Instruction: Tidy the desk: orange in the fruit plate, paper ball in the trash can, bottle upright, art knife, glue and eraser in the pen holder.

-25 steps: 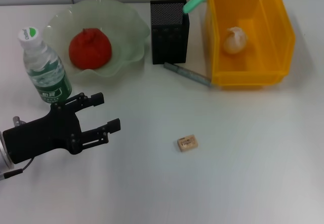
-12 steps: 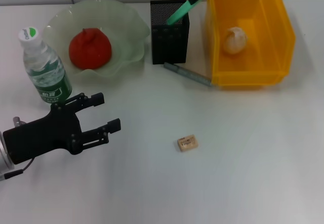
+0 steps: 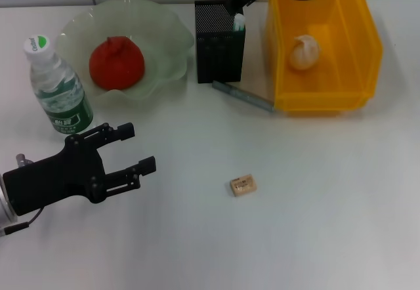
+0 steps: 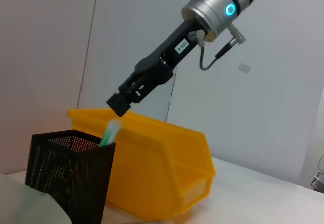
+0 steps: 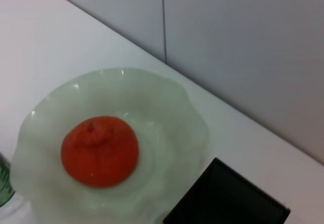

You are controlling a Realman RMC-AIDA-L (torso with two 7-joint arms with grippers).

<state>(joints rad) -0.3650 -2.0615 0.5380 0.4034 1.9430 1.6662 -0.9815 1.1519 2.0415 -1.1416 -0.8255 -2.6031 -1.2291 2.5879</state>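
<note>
My right gripper [image 3: 237, 2] has lowered the green stick [image 3: 239, 21] into the pen holder [image 3: 220, 41], just below its fingertips; whether they grip it yet I cannot tell. The left gripper [image 3: 128, 151] sits spread and idle; eraser [image 3: 243, 185] remains out.

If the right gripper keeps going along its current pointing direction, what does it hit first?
Probably the green-white stick just below the right gripper, then the pen holder it stands in. Depth is uncertain.

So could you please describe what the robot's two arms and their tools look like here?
The left tool is matte black with slim linkage fingers on a blocky black body. The right tool is also black, on a black forearm bearing a small white label, joined to a silver wrist with black bands, a glowing blue ring light and a looping grey cable.
</note>
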